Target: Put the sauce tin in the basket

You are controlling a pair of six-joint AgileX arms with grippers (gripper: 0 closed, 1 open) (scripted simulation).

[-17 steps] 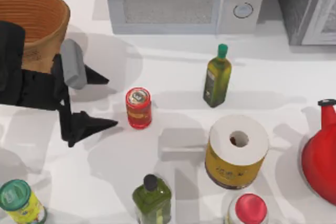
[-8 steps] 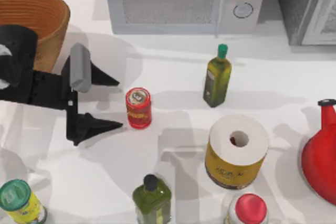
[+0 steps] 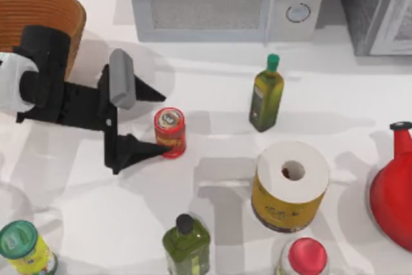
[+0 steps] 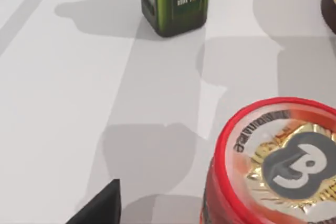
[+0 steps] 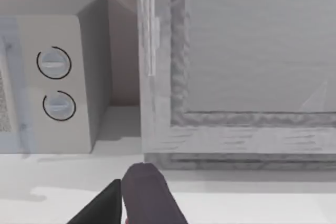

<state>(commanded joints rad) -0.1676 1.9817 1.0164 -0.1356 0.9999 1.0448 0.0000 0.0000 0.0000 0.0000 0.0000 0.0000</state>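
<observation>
The left gripper (image 3: 162, 122) had moved right since a second before — its spread fingers now reached the tin (image 3: 170, 132), gripping nothing. The tin stood upright on the table (image 3: 193, 223), right of the basket (image 3: 45, 14).

Two green bottles (image 3: 266, 93) (image 3: 186, 244); one tin (image 3: 170, 132); one basket (image 3: 40, 20).

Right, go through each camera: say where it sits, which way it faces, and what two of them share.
Top view: above the table, looking down; the left pincer is open beside the sauce tin, with the basket behind it.
Left wrist view: on the left arm, facing the tin's lid; one fingertip shows.
Right wrist view: on the right arm, facing the microwave; the right pincer shows.
Top and left wrist views share the tin.
</observation>
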